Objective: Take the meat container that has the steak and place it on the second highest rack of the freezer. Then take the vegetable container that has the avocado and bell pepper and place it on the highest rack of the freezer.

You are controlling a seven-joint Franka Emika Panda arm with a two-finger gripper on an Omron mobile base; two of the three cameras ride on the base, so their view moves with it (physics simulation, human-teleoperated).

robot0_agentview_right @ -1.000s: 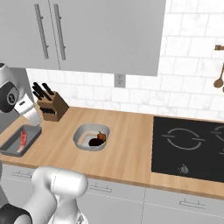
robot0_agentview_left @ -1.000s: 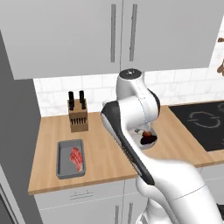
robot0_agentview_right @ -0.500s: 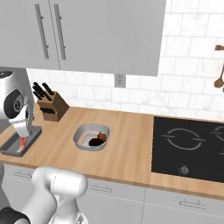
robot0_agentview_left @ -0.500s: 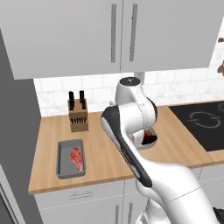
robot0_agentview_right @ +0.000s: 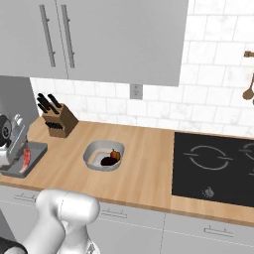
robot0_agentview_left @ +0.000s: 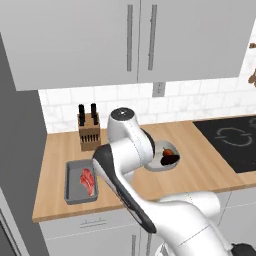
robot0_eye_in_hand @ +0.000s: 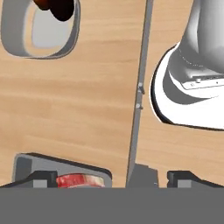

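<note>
The robot's two-finger gripper [robot0_eye_in_hand: 111,177] hangs above the wooden counter [robot0_agentview_left: 200,167] with its fingers wide apart and empty, probably so it can fit around the flat dark grey meat tray [robot0_agentview_left: 80,182], which sits there holding the red steak [robot0_agentview_left: 88,180].
</note>
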